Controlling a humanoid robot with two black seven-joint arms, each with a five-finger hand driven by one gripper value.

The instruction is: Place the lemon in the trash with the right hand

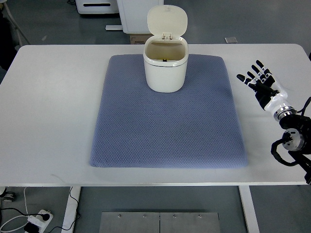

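Lemon barely visible: only small yellow spot deep inside trash bin, identity uncertain. Blue mat covers middle of white desk, nearest edge toward camera. Right robot hand right of mat, above desk, fingers spread, holding nothing. Trash bin on mat's far end, lid flipped up.

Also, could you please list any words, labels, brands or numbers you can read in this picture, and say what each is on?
None can be read: the trash bin, its open lid, the blue mat, the white table and the right hand show no legible print.
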